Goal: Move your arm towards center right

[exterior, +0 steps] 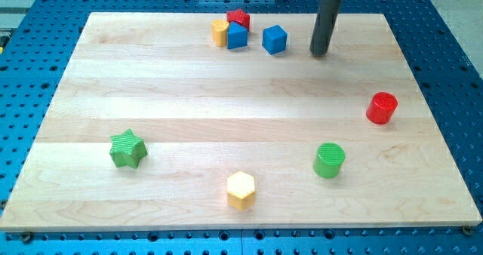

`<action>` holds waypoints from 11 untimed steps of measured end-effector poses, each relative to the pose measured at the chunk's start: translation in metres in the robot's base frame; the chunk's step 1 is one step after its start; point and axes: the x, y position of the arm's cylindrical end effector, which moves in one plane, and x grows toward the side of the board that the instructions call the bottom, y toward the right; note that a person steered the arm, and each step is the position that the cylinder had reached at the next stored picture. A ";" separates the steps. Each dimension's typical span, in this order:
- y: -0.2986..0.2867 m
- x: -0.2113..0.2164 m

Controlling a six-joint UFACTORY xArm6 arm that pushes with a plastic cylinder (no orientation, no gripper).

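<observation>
my tip point(320, 54), the lower end of a straight dark grey rod, rests on the pale wooden desk point(226, 104) at about one o'clock from the board's middle, close to the view's top edge. the rod rises upward and leaves the view at the top, so its mount cannot be seen. there are no jaws on this arm, only the blunt round tip, so nothing is held.

just beside the tip at nine o'clock sits a blue plastic cube point(275, 39), apart from it by a small gap. further at nine o'clock is a tight cluster: a second blue block point(237, 36), a red block point(239, 18) behind it whose shape looks like a star but is partly hidden, and a yellow block point(219, 32) touching the blue one on the view's left.

the centre right of the desk lies at about five o'clock from the tip. there stands a red ribbed cylinder point(382, 108), well apart from the tip. a green ribbed cylinder point(329, 160) lies at six o'clock from the tip, near the view's bottom. a yellow hexagonal block point(241, 189) sits at seven o'clock, and a green star-shaped block point(127, 149) far off at eight o'clock.

the desk rests on a blue perforated base point(45, 6).
</observation>
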 end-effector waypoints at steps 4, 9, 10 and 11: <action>-0.101 0.001; -0.044 0.034; 0.037 0.055; 0.101 0.095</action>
